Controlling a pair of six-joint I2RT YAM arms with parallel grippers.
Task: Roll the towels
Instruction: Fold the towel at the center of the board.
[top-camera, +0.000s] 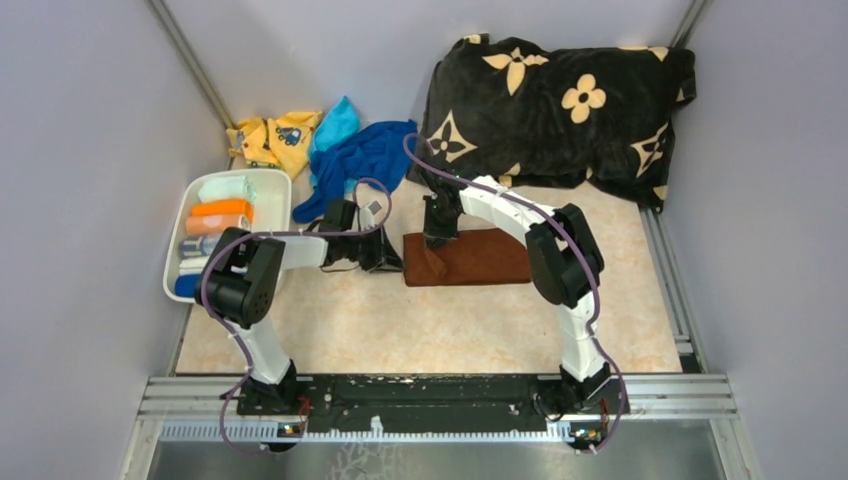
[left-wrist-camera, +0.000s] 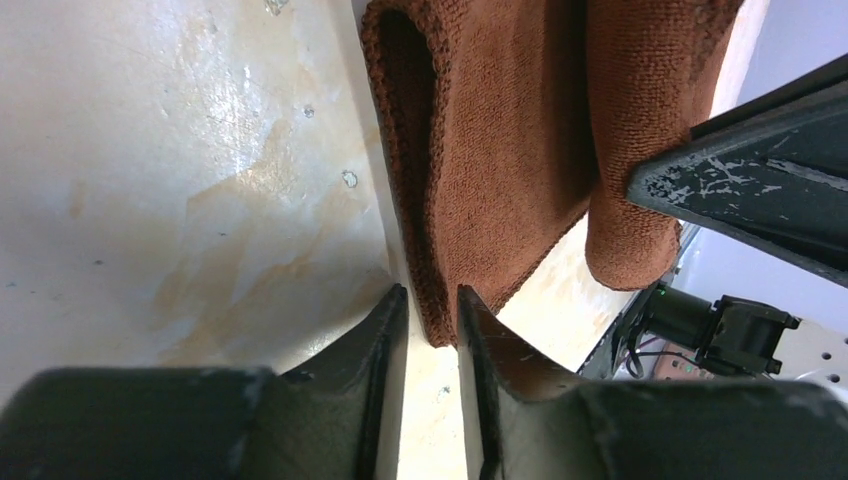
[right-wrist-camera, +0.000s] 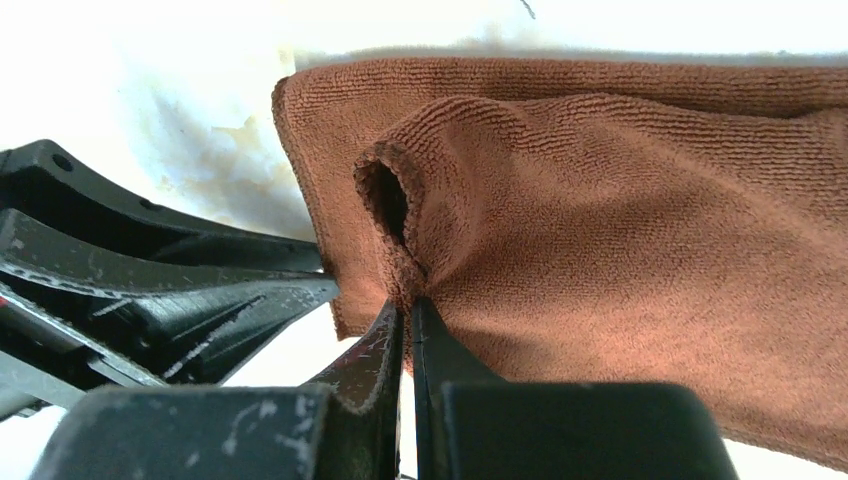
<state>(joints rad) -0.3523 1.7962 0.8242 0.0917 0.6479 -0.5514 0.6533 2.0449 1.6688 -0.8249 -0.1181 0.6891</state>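
Top external: the dark brown knit-pile towel, folded into a long strip (top-camera: 480, 258), lies mid-way across the mottled beige worktop (top-camera: 420, 330), long axis left to right. Both arms meet at its left end, the left gripper (top-camera: 388, 260) at the end edge and the right gripper (top-camera: 438, 238) on the far-left corner. The white plastic bin (top-camera: 272, 205) holding rolled towels sits well apart at the left.

Left wrist: jaws nearly together, closing on the hem of the towel between their tips. The cloth's end has curled over into an open tube, with a loose flap hanging beside it.

Right wrist: jaws pressed together on the lip of that curl, just under the tube mouth. The pile is ribbed, soft and slightly wrinkled around the grip.

Judgement: I read this as the first turn of the roll, barely begun. To do it well, I should move both grips together along the strip, holding the two corners level so the roll does not cone. The core looks slack, so I would tuck it tighter before adding turns.
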